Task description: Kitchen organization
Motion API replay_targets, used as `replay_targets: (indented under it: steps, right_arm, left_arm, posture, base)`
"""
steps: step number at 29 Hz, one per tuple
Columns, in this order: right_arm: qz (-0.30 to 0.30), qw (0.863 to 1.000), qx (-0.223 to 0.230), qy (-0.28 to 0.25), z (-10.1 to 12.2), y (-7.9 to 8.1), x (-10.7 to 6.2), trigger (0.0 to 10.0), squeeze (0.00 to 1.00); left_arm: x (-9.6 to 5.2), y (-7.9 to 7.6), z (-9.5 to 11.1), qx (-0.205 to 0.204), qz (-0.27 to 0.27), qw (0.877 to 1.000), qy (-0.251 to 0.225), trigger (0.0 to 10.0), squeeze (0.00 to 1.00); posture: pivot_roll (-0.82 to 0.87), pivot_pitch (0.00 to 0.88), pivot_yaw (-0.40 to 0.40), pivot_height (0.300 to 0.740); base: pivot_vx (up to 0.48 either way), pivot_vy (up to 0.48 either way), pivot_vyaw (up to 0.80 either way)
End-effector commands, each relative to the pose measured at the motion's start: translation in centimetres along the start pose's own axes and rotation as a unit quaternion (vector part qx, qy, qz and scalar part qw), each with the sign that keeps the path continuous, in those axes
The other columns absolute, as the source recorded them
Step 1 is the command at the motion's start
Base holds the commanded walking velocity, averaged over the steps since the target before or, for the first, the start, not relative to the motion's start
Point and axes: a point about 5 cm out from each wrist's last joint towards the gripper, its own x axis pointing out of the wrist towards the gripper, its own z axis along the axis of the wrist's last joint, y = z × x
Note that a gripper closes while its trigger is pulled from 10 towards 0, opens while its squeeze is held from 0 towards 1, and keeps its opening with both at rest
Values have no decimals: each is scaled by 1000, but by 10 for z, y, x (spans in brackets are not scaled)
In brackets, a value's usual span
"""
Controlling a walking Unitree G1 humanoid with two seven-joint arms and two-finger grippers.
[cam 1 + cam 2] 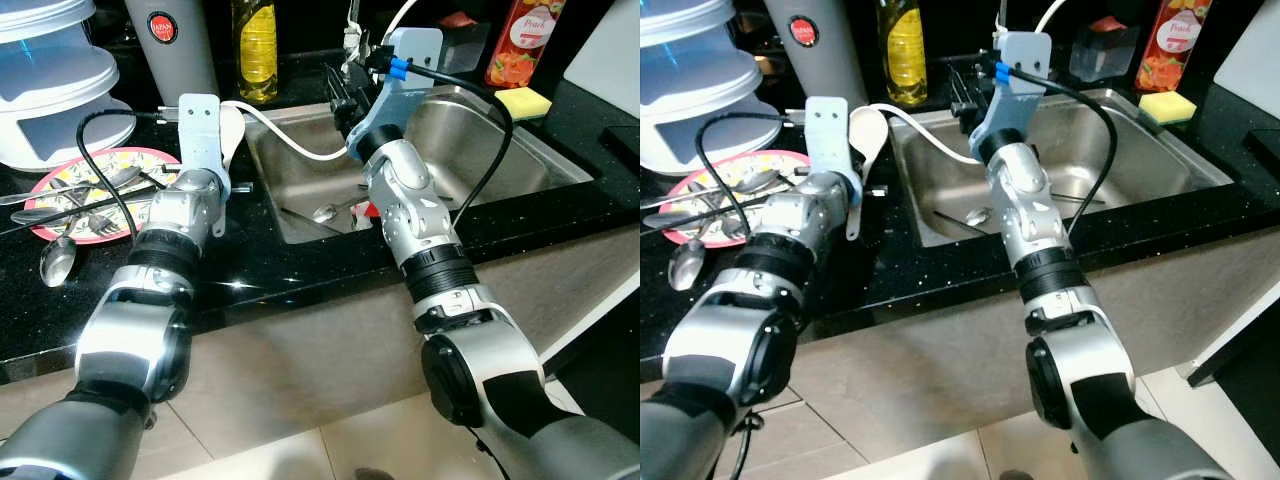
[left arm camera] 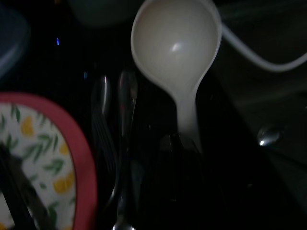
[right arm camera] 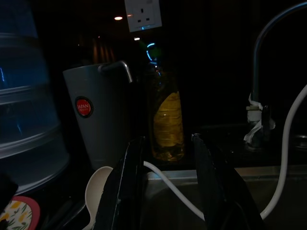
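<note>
A robot faces a black counter with a steel sink. Its left gripper is closed on the handle of a white ladle, held over the counter between a red-rimmed plate of cutlery and the sink. Its right gripper hangs above the sink's back edge with fingers apart and empty, pointing toward an oil bottle; a spoon lies in the sink.

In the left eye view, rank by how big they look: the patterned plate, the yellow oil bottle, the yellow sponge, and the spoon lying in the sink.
1. Patterned plate, partly covered by cutlery and the left arm.
2. Yellow oil bottle, top cut off by the frame.
3. Yellow sponge.
4. Spoon in the sink; close to the sponge and partly hidden, so unsure.
</note>
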Motion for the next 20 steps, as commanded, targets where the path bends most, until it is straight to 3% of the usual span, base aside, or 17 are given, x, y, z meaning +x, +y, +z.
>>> replay_targets:
  steps: [1,7,8,20]
  right_arm:
    - [3,1000,5,0,-1,1,-2,10000,0]
    - [2,1000,7,0,-1,0,-2,10000,0]
    - [3,1000,7,-1,-1,0,-2,10000,0]
    - [6,1000,5,0,-1,1,-2,10000,0]
  left_arm:
    - [-2,-2,7,16,-3,1000,-17,10000,0]
    - [-3,-3,12,11,3,1000,-14,10000,0]
    - [-3,-4,12,5,-2,1000,-12,10000,1000]
    - [-1,-12,-5,-21,-21,999,44,10000,1000]
  posture:
    - [-35,0,16,740]
    - [-30,0,14,740]
    - [-31,0,15,740]
    - [-36,0,16,740]
  base:
    - [0,0,0]
    - [0,0,0]
    - [0,0,0]
    - [0,0,0]
